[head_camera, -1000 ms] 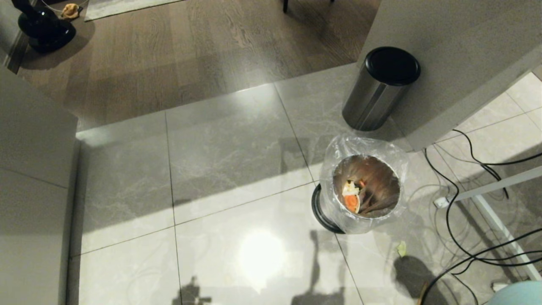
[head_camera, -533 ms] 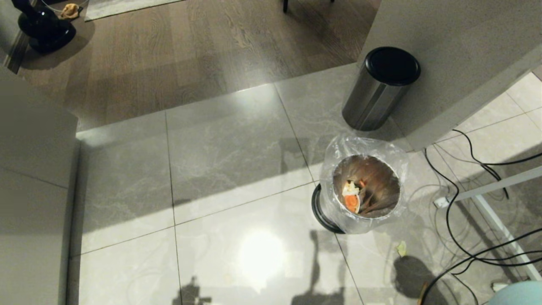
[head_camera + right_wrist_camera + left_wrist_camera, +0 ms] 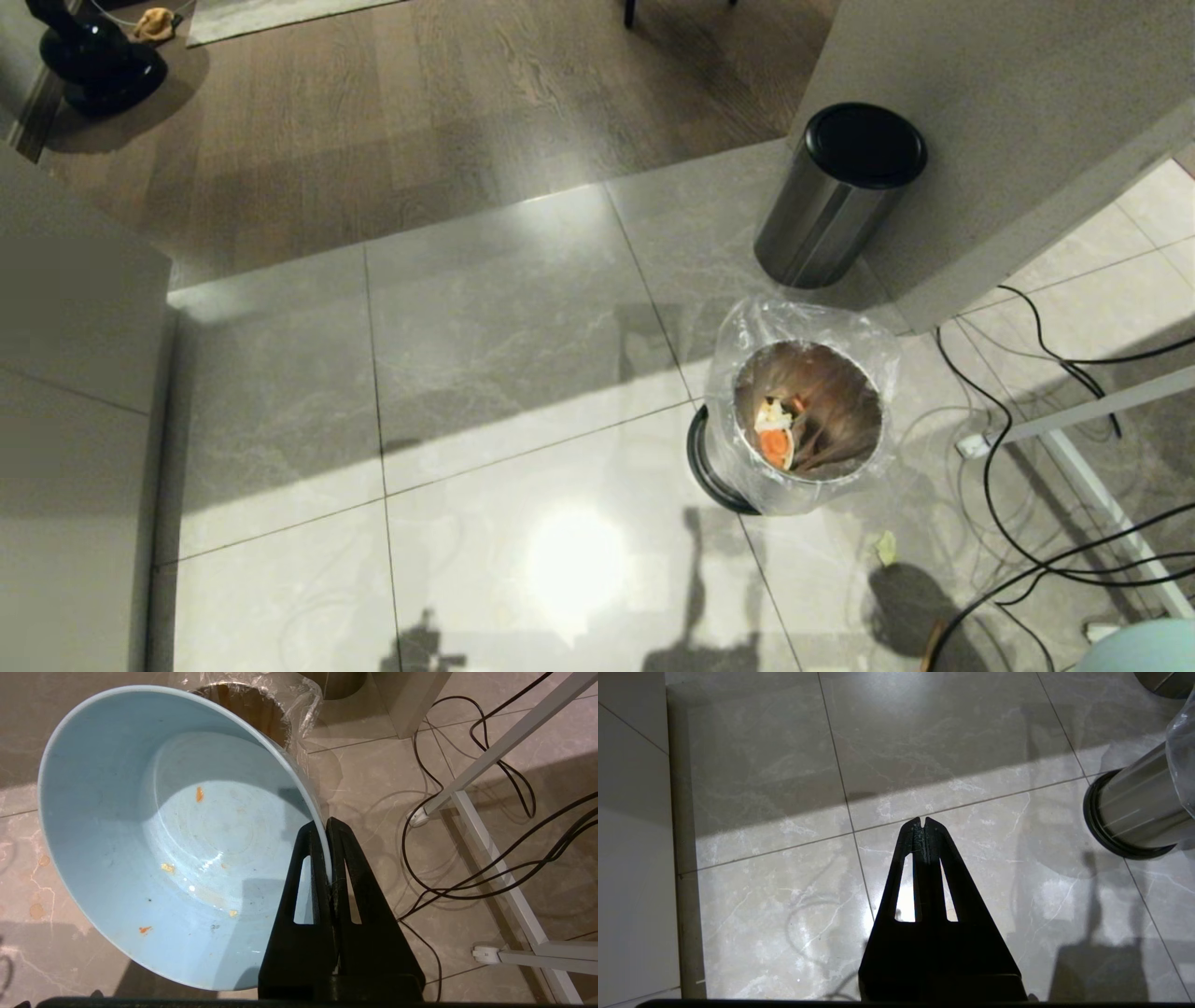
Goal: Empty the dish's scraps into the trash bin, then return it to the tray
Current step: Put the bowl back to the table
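dish (image 3: 154, 849): light-blue round bowl, tilted, rim pinched in right end effector (image 3: 328, 833), only orange and yellowish specks inside | scraps (image 3: 775, 434): orange slices and pale bits at the bottom of the trash bin | trash bin (image 3: 803, 420): steel cylinder, clear bag liner, black base ring, upright on floor | tray: not visible

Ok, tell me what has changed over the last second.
Nothing has visibly changed. The trash bin stands in the same spot with the scraps inside it, and the black-lidded steel cylinder behind it has not moved. The right gripper still pinches the rim of the dish.
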Robot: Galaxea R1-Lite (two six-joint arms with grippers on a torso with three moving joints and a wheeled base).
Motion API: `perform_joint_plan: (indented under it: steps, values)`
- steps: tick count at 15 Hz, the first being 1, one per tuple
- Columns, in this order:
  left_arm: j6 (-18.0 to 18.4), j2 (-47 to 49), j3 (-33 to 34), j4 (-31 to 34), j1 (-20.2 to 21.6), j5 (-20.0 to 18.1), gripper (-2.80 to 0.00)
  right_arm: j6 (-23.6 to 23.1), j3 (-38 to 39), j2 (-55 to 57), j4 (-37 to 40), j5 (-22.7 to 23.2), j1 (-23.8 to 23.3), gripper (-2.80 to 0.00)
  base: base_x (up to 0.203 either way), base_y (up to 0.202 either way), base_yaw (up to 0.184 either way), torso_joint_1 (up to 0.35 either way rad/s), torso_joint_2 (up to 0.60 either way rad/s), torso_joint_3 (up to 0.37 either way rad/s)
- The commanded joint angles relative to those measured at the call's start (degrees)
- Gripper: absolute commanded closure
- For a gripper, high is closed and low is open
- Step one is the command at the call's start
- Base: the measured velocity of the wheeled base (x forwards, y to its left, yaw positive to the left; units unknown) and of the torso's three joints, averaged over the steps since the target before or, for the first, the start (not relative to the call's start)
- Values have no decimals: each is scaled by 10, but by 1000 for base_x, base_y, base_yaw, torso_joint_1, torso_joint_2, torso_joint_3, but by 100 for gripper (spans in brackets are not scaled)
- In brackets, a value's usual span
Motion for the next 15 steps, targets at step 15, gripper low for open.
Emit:
perform_joint_plan:
  steps: [15]
  values:
    - [-1,1,0,0,-1,1,0,0,0,0,0,0,0,0,0,0,0,2,2,154]
